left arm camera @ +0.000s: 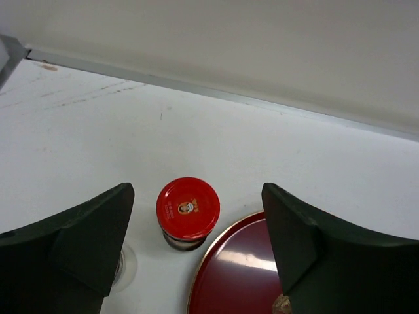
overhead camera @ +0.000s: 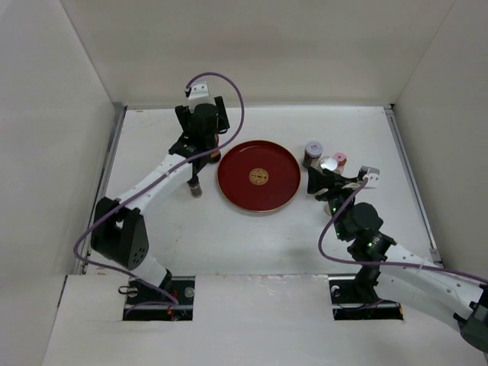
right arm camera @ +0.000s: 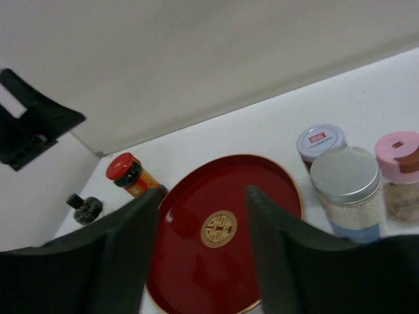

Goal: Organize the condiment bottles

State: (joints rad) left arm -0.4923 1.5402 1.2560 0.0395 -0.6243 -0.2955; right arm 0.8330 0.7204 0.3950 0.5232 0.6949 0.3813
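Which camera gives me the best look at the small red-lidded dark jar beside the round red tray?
Left wrist: the red-lidded jar sits close, centred and unobstructed. Right wrist shows it small, side-on; overhead, the left arm mostly hides it.

Red-lidded jar stands well below spread jaws, just beside red tray.

Round red tray lies flat mid-worktop, glossy, with a thin gold rim and a round gold emblem at its centre. Worktop white, faint scuff marks toward the back. Plain pale walls on three sides. Metal strip along the wall foot.
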